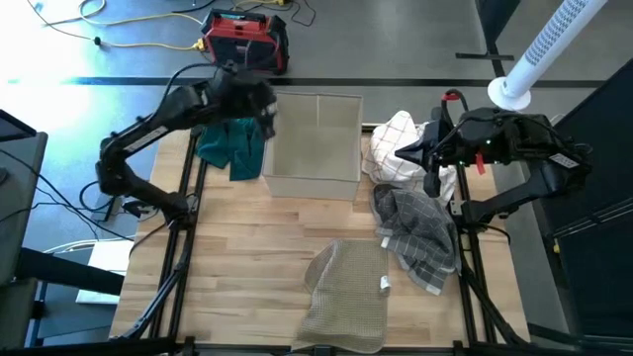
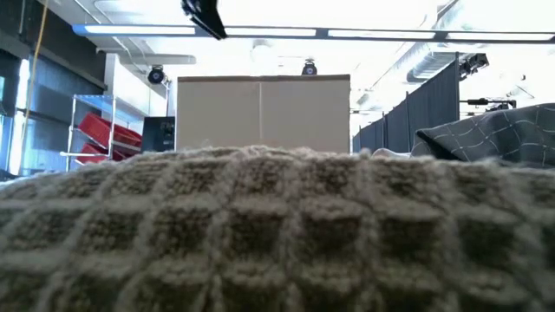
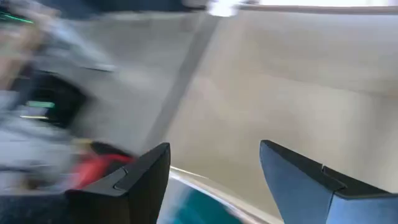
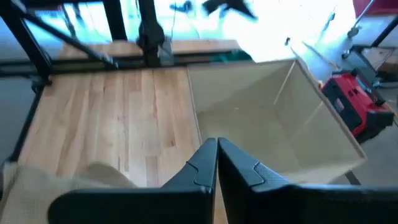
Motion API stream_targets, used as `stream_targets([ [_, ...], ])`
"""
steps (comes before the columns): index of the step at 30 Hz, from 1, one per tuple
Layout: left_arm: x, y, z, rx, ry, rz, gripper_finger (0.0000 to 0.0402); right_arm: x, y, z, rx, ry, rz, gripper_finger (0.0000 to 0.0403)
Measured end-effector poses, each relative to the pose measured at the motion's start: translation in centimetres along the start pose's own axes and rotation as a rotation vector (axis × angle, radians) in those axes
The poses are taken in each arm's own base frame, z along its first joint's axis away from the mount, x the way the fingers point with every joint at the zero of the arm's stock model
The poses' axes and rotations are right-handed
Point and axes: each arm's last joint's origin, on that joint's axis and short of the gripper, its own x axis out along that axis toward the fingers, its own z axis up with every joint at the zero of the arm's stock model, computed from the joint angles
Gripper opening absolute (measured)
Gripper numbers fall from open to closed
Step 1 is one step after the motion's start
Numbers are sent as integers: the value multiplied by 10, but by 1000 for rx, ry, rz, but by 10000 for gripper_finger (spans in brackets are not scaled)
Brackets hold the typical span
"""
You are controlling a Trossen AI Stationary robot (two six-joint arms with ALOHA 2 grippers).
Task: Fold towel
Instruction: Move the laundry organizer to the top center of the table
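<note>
Left gripper hangs over the far-left corner of the box, just beside the teal towel; its wrist view shows the fingers spread wide with nothing between them, so it carries no load. Judgement: it sits high and empty, probably placed to come down for a fresh towel or just clear of the box wall. Right gripper is raised at the right side of the worktop, above the white towel; its wrist view shows the two fingers pressed together, nothing held. It points across toward the box, apparently waiting. The open-topped beige box stands at the back centre of the worktop, looks empty inside, and is likely the drop point for finished towels. The teal towel is bunched against the box's left wall; the white towel is crumpled at the right, with a grey checked towel draped just in front of it. A tan waffle-weave towel lies front and centre, apart from both grippers, roughly rectangular with its near edge at the worktop's edge; a small white tag shows on its right side. It fills the lower half of the low view. Whether it is already folded cannot be told. No gripper touches any towel.
</note>
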Motion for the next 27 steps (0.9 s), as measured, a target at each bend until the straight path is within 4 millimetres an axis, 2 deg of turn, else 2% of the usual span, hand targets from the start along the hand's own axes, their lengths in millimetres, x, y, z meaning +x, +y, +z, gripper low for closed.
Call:
stream_targets([
  [7, -39, -49, -21, -50, 175, -375, 239, 9, 5, 9, 38, -60, 94, 0],
  [10, -47, -72, -23, -5, 214, -443, 229, 26, 11, 5, 7, 41, 178, 0],
  [13, -50, -94, -28, 47, 254, -509, 194, 54, 17, -4, -4, 183, 215, 0],
  [17, -42, -121, -46, 84, 319, -591, 113, 100, 28, -21, 45, 224, 418, 0],
  [19, -33, -134, -59, 86, 335, -619, 64, 115, 24, -35, 92, 207, 521, 0],
  [21, -22, -143, -72, 76, 326, -634, 21, 125, 14, -50, 114, 159, 516, 0],
  [23, -11, -151, -84, 49, 292, -648, 8, 138, 4, -73, 144, 177, 446, 0],
  [25, 2, -156, -94, 39, 272, -648, 14, 154, -4, -98, 194, 240, 371, 0],
  [27, 13, -158, -102, 34, 269, -616, 14, 162, -6, -108, 204, 242, 297, 0],
])
